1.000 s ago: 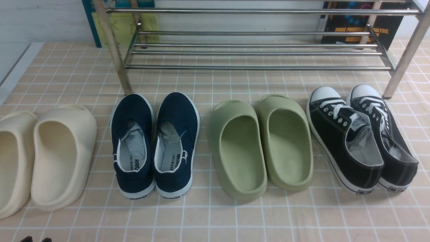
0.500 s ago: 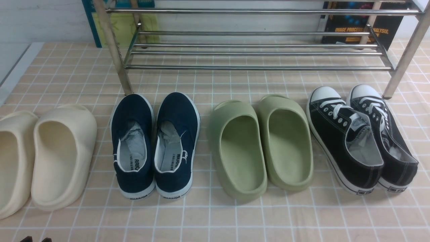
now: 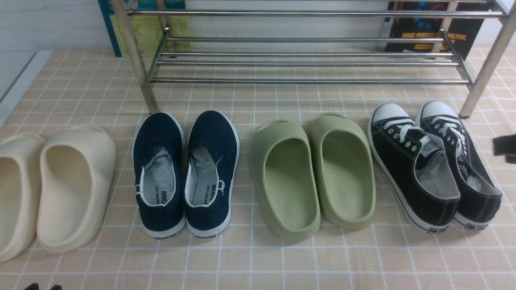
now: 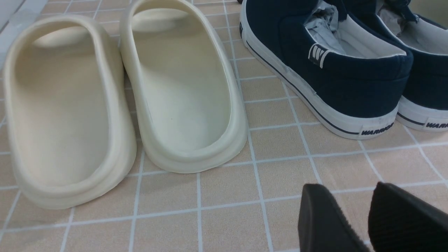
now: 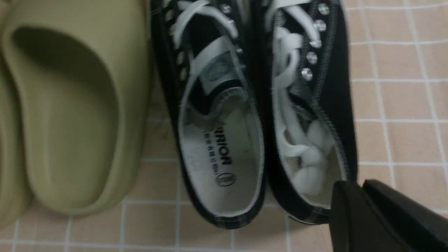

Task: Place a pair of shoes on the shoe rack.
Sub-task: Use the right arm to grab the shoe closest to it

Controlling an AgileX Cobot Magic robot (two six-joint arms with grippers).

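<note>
- Right gripper (image 3: 506,149) shows only as a dark blur at the 3 o'clock edge of the front view, just beside the outer sneaker. In its wrist view its fingers (image 5: 385,217) overlap near that shoe's heel, and I cannot tell whether they are parted or closed.
- Left gripper (image 4: 350,190) sits low at 7 o'clock, fingers slightly parted with a sliver of tile between them, holding nothing.
- Black canvas sneakers (image 3: 403,161) rest on the peach checked surface (image 3: 258,262) at about 3 o'clock, pressed side by side, with their white toe caps pointing toward 11 o'clock.
- Steel shoe rack (image 3: 306,62) spans 12 o'clock; its right front leg stands just at 1 o'clock of the outer toe cap.
- Green foam slides (image 3: 314,173) lie just beside the sneakers, at their 9 o'clock.
- Navy slip-ons (image 3: 185,169) come next toward 9 o'clock, paper stuffed inside, below the rack's left front leg.
- Cream slides (image 3: 60,185) sit at the 9 o'clock edge.
</note>
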